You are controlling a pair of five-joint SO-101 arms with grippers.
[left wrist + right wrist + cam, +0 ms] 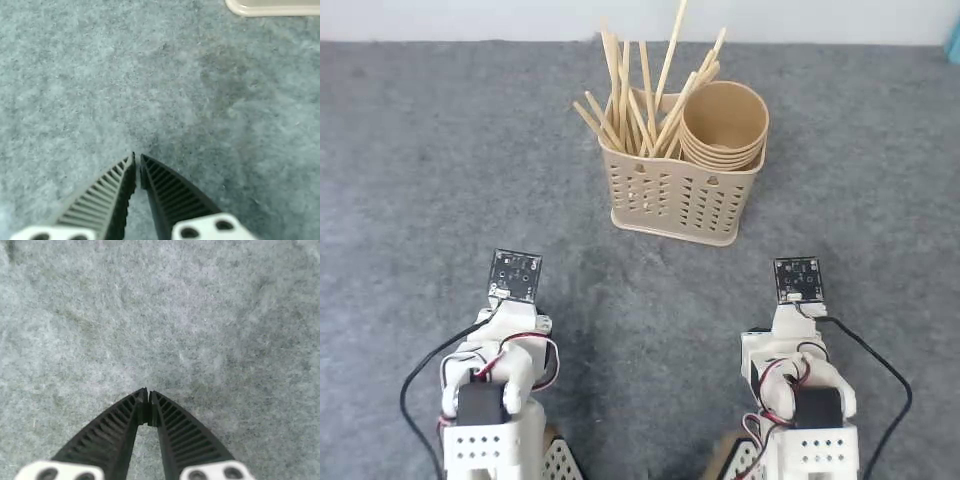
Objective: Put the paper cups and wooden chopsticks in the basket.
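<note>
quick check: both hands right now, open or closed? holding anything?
Left hand: closed, holding nothing.
Right hand: closed, holding nothing.

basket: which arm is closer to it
Right. The right arm sits short of the basket, near its right corner; the left arm is farther out, off its left side.

Bright, even, diffuse light; soft faint shadow on carpet (440, 160) at basket (680, 200) foot
</note>
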